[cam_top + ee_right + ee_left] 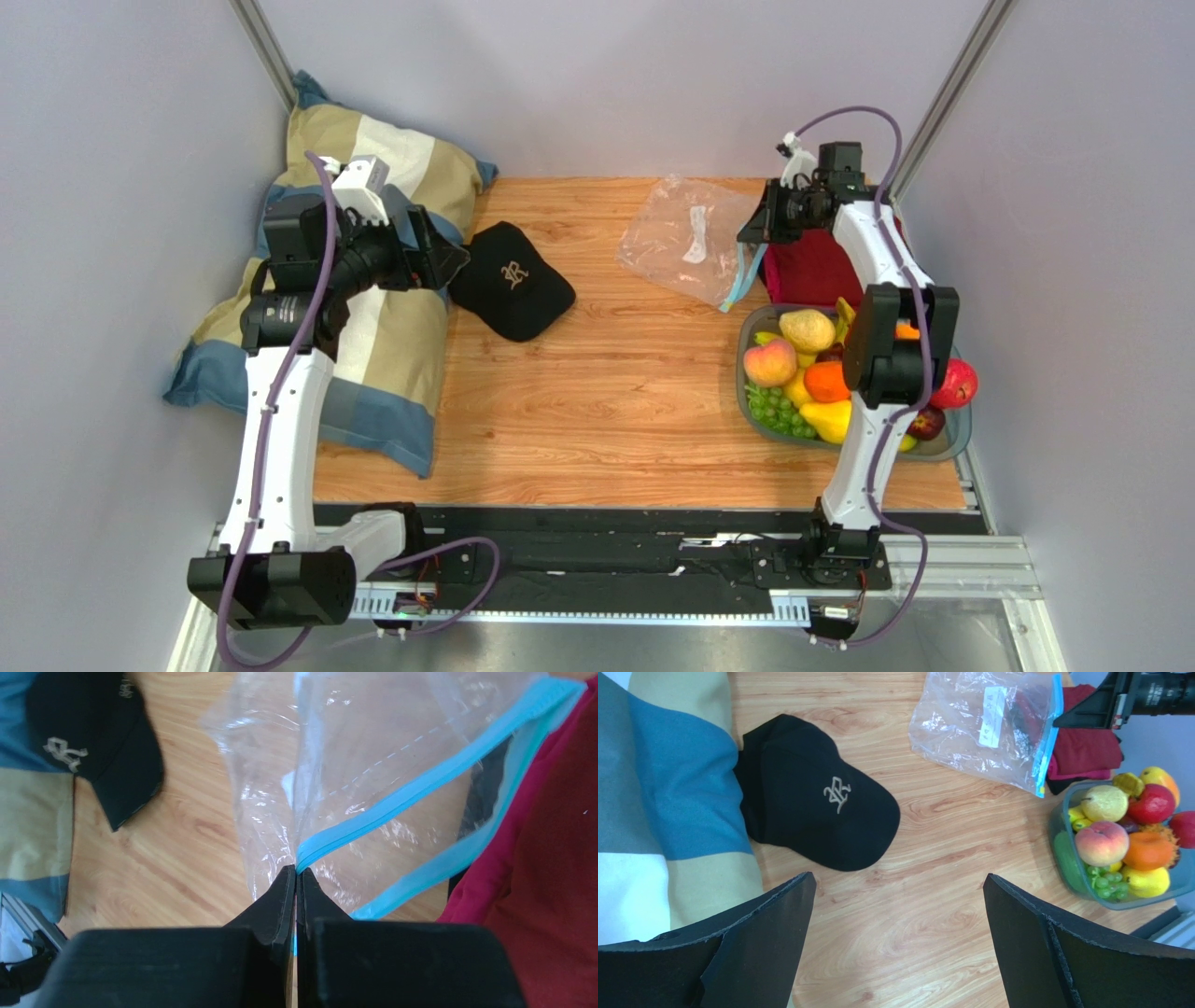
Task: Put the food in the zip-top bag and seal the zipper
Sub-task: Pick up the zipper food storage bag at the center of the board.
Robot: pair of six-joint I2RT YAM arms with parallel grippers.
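Brightness: bright and even in all three views.
Shadows: soft and faint, along the edge of the cap (pixel 514 280).
Glare: white glints on the crinkled bag (pixel 980 724).
Focus: overhead view sharp; right wrist view slightly soft, pale through the plastic.

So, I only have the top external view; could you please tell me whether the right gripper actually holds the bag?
Observer: Yes; the right wrist view shows the right gripper shut on the zipper at the mouth of the zip-top bag.
Operator: Thanks. Is the mouth open?
Observer: It appears so: a second strip lies apart from the pinched one.
Operator: And the left gripper?
Observer: The left wrist view shows the left gripper open and empty above the table.
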